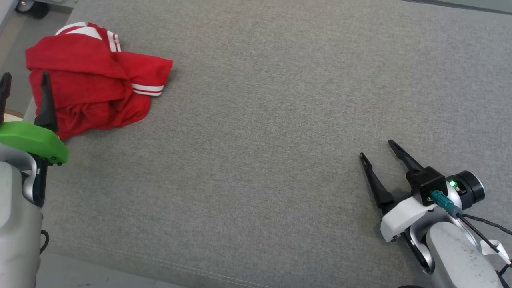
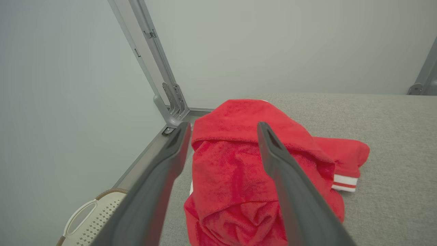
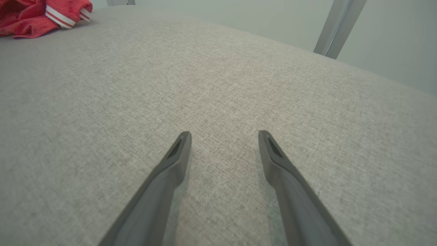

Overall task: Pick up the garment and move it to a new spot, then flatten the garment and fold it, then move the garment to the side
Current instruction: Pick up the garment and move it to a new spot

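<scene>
The left hand [image 2: 223, 125] and right hand [image 1: 376, 149] are spread apart. Left should drop onto the red garment [image 1: 92, 80], far left, and pinch a thick fold.

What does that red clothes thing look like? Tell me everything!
The red garment is soft, fuzzy-looking cloth with white stripes on its trim. It lies crumpled in a lumpy heap, not flat or folded, near the far left corner of the grey fabric surface, which it rests on. The open left hand points at it without pinching any cloth.
</scene>
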{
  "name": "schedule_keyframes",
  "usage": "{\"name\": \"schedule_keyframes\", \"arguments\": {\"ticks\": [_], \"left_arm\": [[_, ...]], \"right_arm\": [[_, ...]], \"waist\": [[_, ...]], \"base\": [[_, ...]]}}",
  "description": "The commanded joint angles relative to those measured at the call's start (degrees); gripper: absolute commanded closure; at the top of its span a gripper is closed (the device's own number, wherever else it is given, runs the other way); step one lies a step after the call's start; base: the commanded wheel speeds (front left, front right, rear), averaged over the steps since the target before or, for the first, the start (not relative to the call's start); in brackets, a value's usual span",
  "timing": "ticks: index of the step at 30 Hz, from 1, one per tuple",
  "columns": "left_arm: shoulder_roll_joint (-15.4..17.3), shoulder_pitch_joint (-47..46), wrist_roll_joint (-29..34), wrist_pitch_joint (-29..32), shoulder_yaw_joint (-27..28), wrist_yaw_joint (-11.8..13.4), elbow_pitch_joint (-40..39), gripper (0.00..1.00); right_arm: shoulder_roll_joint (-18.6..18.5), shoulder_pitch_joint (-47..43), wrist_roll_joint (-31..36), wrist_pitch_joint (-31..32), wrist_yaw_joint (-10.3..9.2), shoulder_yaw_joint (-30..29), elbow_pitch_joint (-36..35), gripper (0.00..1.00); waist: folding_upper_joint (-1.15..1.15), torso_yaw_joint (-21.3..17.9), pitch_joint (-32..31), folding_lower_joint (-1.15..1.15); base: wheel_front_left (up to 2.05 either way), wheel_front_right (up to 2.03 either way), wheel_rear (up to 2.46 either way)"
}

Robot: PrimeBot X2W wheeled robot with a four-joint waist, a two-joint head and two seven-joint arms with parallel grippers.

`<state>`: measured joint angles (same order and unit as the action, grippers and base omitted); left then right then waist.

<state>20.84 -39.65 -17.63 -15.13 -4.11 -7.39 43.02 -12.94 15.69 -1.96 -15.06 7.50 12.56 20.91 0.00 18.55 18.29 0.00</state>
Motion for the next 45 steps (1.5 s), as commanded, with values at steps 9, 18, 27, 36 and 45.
{"name": "schedule_keyframes", "arguments": {"ticks": [9,18,27,36,45], "left_arm": [[3.35,-9.92,-2.16,0.54,-4.84,-0.05,15.56,0.00],[3.45,-14.04,-2.41,0.84,-4.84,1.59,23.13,0.16],[3.57,-15.15,-2.85,0.13,-4.65,2.58,26.17,1.00],[6.39,-16.18,-0.26,-0.07,-4.85,1.75,13.49,1.00],[3.33,-15.49,0.55,-0.03,-7.21,0.19,-1.54,1.00]], "right_arm": [[-1.34,1.50,-0.69,-0.03,-0.05,-0.96,0.48,0.00],[-1.11,2.00,-0.89,0.03,-0.08,-1.73,0.21,0.00],[0.29,1.17,-0.82,0.18,-0.07,-2.52,0.87,0.00],[3.54,0.94,-1.73,-0.05,-0.04,-2.13,0.80,0.00],[6.84,-1.59,-2.89,-0.09,-0.04,-3.03,1.55,0.00]], "waist": [[0.00,-6.52,6.21,0.00],[0.00,-8.58,7.95,0.00],[0.00,-9.27,6.65,0.00],[0.00,-9.98,1.05,0.00],[0.00,-12.89,-5.19,0.00]], "base": [[0.00,0.00,0.00],[0.00,0.00,0.00],[0.00,0.00,0.00],[0.00,0.00,0.00],[0.00,0.00,0.00]]}}
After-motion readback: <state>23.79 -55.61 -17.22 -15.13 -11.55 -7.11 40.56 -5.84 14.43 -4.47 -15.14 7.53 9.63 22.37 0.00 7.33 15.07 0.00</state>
